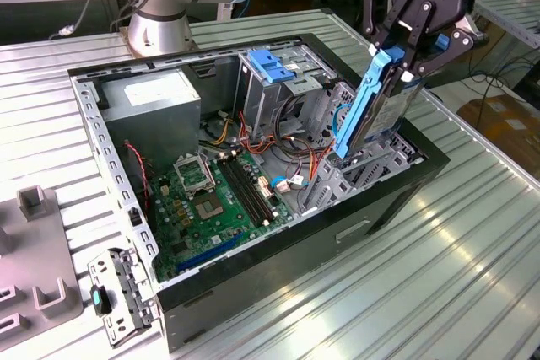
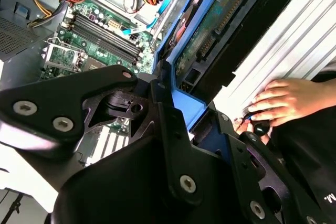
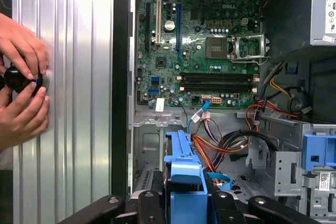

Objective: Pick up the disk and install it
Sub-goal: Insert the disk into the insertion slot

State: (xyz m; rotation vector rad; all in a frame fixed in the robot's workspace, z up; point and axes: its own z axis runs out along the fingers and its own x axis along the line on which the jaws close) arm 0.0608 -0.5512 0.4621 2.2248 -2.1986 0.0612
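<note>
My gripper (image 1: 407,55) is shut on the disk (image 1: 375,111), a black-silver drive with blue plastic rails. I hold it on edge and tilted, its upper end between the fingers. Its lower end reaches down to the grey metal drive bay (image 1: 354,170) at the corner of the open computer case on the exterior view's right. In the second wrist view the disk's green circuit board (image 2: 210,30) and blue rail (image 2: 181,98) run out from my gripper (image 2: 176,111). In the first wrist view the blue rail (image 3: 184,174) sits between the black fingers (image 3: 149,203).
The open black case (image 1: 295,238) holds a green motherboard (image 1: 211,191), a grey power supply box (image 1: 156,99), loose cables and a cage with a blue latch (image 1: 272,65). A person's hands (image 3: 21,77) grip a black knob on the ribbed table. Grey fixtures (image 1: 34,250) lie at the exterior view's left.
</note>
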